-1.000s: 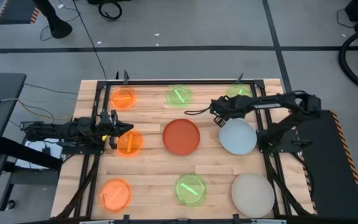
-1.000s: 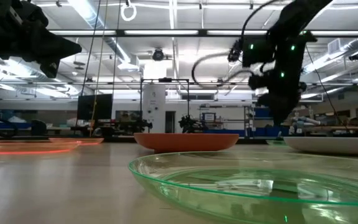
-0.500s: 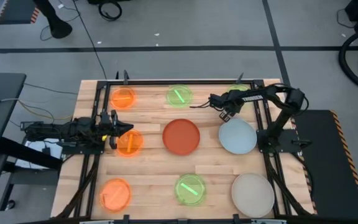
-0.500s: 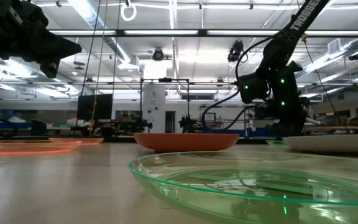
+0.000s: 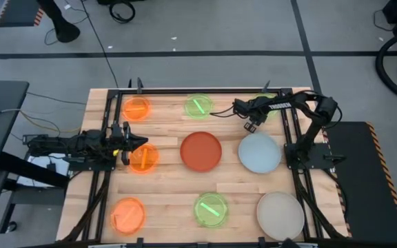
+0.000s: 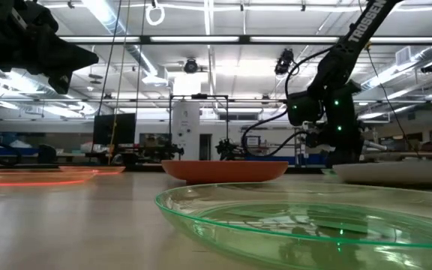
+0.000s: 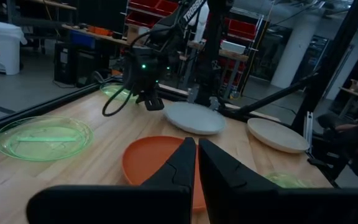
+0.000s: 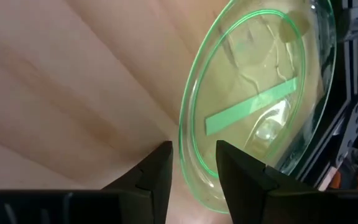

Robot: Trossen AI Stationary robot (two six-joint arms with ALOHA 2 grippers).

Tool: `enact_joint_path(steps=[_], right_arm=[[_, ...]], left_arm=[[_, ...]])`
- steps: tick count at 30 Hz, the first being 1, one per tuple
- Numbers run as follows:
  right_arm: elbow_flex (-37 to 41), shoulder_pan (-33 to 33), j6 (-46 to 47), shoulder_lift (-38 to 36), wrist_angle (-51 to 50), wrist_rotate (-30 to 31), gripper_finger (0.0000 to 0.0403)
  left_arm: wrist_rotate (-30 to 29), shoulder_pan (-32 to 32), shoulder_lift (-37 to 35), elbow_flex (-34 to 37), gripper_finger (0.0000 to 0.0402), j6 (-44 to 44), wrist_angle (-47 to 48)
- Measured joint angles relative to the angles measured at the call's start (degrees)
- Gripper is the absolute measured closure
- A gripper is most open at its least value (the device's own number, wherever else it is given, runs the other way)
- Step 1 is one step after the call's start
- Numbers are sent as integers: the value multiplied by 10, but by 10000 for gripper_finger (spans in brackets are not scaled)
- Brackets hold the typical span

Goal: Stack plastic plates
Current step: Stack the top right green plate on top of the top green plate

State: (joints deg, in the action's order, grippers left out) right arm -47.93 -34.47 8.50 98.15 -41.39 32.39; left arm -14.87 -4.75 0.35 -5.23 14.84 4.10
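Covering the slatted wood table (image 5: pixel 171 186), plates lie apart: red plate (image 5: pixel 200 151) mid, blue plate (image 5: pixel 259 152) beside it. Right gripper (image 8: pixel 193 163), fingers parted, at green plate (image 8: pixel 260 99) rim, far corner. Left gripper (image 7: pixel 196 163) clenched, empty. Workshop w/ ceiling lights behind.
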Motion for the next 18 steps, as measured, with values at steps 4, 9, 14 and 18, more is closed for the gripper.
enact_joint_path(steps=[4,9,14,18], right_arm=[[-1,-14,-14,0,8,-3,269],[-1,-22,-50,0,15,-4,293],[0,-25,-82,1,31,-7,333],[1,-25,-87,2,42,-8,362]], left_arm=[[0,0,0,0,374,0,0],[0,0,0,0,374,0,0],[0,0,0,0,374,0,0],[0,0,0,0,374,0,0]])
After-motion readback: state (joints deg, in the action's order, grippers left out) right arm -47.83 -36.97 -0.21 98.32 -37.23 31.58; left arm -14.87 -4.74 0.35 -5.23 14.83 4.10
